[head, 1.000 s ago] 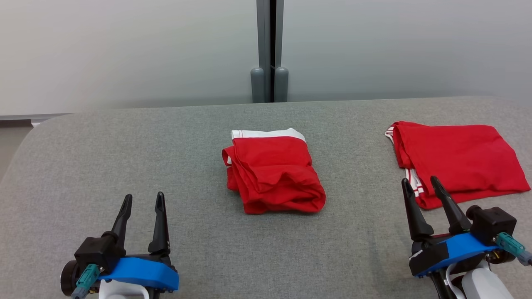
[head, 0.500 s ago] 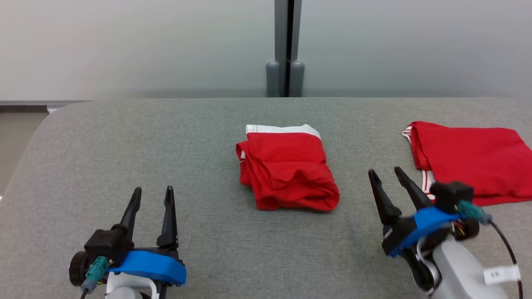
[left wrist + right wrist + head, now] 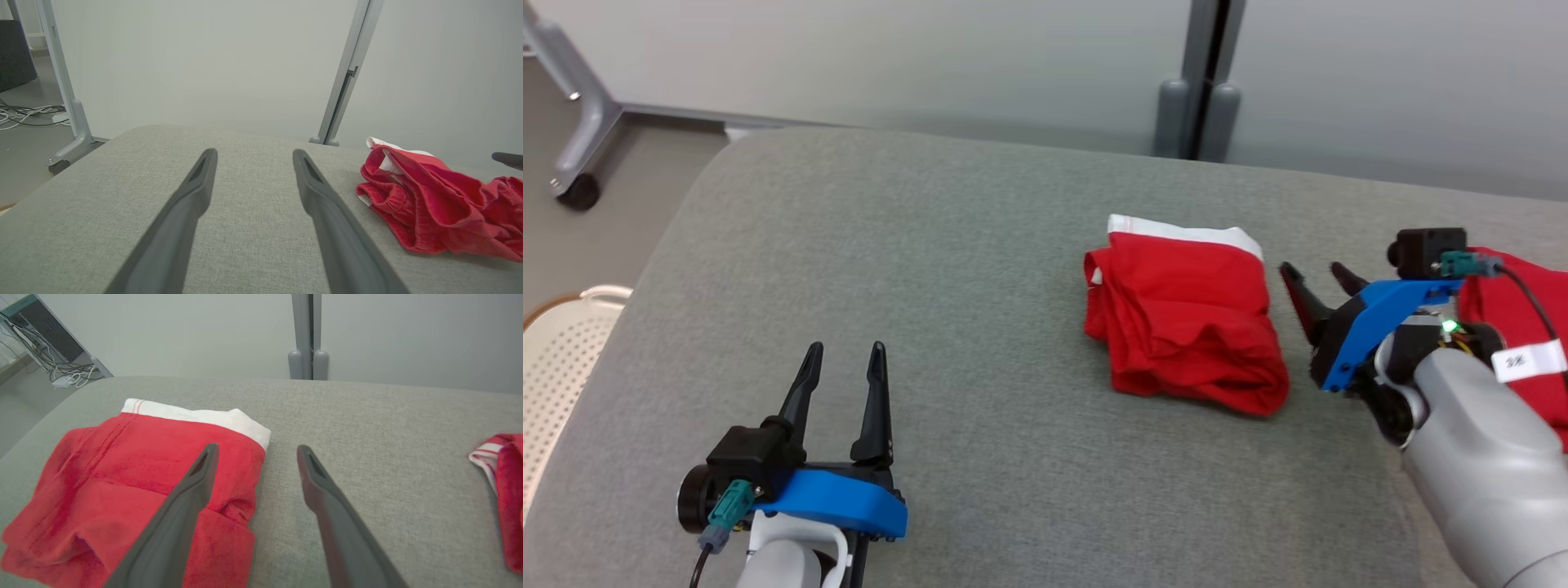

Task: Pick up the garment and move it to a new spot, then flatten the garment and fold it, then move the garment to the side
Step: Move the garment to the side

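A red garment (image 3: 1186,314) with a white waistband lies folded and rumpled on the grey padded table (image 3: 931,261). My right gripper (image 3: 1313,272) hovers open just off its right edge, fingers pointing up the head view. In the right wrist view the garment (image 3: 114,486) lies under the left finger, the right finger over bare fabric. My left gripper (image 3: 843,351) stands open and empty at the lower left, well clear of the garment. The left wrist view has the garment (image 3: 433,208) to the right of its open fingers.
A second red garment (image 3: 1523,318) with white striped trim lies at the table's right edge, partly behind my right arm. A grey post (image 3: 1199,98) stands behind the table. A caster leg (image 3: 580,139) and a pale perforated basket (image 3: 556,359) are off the left side.
The head camera has swung left, so the whole scene sits further right. My right gripper has moved down and in, from beside the second garment to the folded garment's right edge. Left gripper unchanged.
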`<state>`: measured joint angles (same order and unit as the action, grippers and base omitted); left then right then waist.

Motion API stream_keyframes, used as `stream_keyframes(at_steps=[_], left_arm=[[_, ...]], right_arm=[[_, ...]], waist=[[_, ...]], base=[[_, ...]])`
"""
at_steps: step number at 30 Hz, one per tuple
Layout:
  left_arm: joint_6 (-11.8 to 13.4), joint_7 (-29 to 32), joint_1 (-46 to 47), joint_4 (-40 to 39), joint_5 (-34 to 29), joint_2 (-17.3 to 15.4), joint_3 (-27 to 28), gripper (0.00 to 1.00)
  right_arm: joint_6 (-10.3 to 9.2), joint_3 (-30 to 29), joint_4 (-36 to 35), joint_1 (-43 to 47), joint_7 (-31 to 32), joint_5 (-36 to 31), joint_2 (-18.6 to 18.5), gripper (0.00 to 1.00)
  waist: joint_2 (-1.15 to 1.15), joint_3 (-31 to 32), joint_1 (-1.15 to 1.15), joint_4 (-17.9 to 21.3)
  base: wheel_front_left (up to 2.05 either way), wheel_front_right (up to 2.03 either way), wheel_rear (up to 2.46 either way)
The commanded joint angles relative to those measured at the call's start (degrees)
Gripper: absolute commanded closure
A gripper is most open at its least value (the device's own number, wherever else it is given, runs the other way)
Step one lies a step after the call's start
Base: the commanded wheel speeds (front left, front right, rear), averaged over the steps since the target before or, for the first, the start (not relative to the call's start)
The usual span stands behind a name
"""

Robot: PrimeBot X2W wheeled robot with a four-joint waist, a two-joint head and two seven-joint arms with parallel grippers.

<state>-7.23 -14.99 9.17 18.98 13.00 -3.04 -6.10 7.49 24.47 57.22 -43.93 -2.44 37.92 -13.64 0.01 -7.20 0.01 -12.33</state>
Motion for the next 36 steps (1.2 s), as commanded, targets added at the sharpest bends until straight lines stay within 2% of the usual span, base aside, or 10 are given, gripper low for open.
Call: stream_keyframes(at_steps=[1,5,12,20,21,22,23,31,36], left_arm=[[-0.29,-0.25,1.07,-0.07,0.07,0.10,-0.24,0.00],[-0.27,-0.26,1.81,0.36,0.55,0.13,-0.98,0.00],[-0.28,-0.26,2.19,0.47,1.69,0.15,-1.41,0.00],[-0.29,-0.26,2.85,0.54,2.50,0.15,-1.86,0.00],[-0.29,-0.26,2.91,0.59,2.51,0.15,-1.92,0.00],[-0.29,-0.26,2.97,0.63,2.46,0.16,-1.94,0.00],[-0.28,-0.26,2.99,0.69,2.43,0.16,-1.92,0.00],[-0.26,-0.26,2.57,0.61,0.92,0.14,-0.86,0.00],[-0.27,-0.26,1.96,0.64,-0.04,0.15,-0.99,0.00]], right_arm=[[0.01,0.27,2.12,-1.82,1.41,0.49,-0.61,0.00],[0.01,0.50,7.04,-4.85,7.43,3.77,-0.79,0.00],[0.01,1.57,11.62,-6.68,15.00,7.73,-2.10,0.00],[0.02,3.37,12.01,-4.14,22.92,11.50,-0.07,0.00],[0.02,3.53,11.70,-3.95,23.23,11.97,-0.04,0.51],[0.02,3.76,11.40,-3.77,23.27,12.34,-0.12,0.66],[0.02,3.95,11.03,-3.60,22.70,12.60,-0.28,1.00],[0.01,5.38,7.65,-5.39,12.67,13.35,-1.20,1.00],[0.01,6.92,6.48,-5.22,10.82,14.46,-0.73,1.00]], waist=[[-0.01,-1.77,-0.01,-2.19],[-0.01,-2.95,-0.01,-4.63],[-0.01,-4.49,-0.01,-7.11],[-0.01,-5.64,-0.01,-7.49],[-0.01,-5.67,-0.01,-7.42],[-0.01,-5.61,-0.01,-7.30],[-0.01,-5.48,-0.01,-7.18],[-0.01,-2.87,-0.01,-4.46],[-0.01,-0.95,-0.01,-1.86]], base=[[0.00,0.00,0.00],[0.00,0.00,0.00],[0.00,0.00,0.00],[0.00,0.00,0.00],[0.00,0.00,0.00],[0.00,0.00,0.00],[0.00,0.00,0.00],[0.00,0.00,0.00],[0.00,0.00,0.00]])
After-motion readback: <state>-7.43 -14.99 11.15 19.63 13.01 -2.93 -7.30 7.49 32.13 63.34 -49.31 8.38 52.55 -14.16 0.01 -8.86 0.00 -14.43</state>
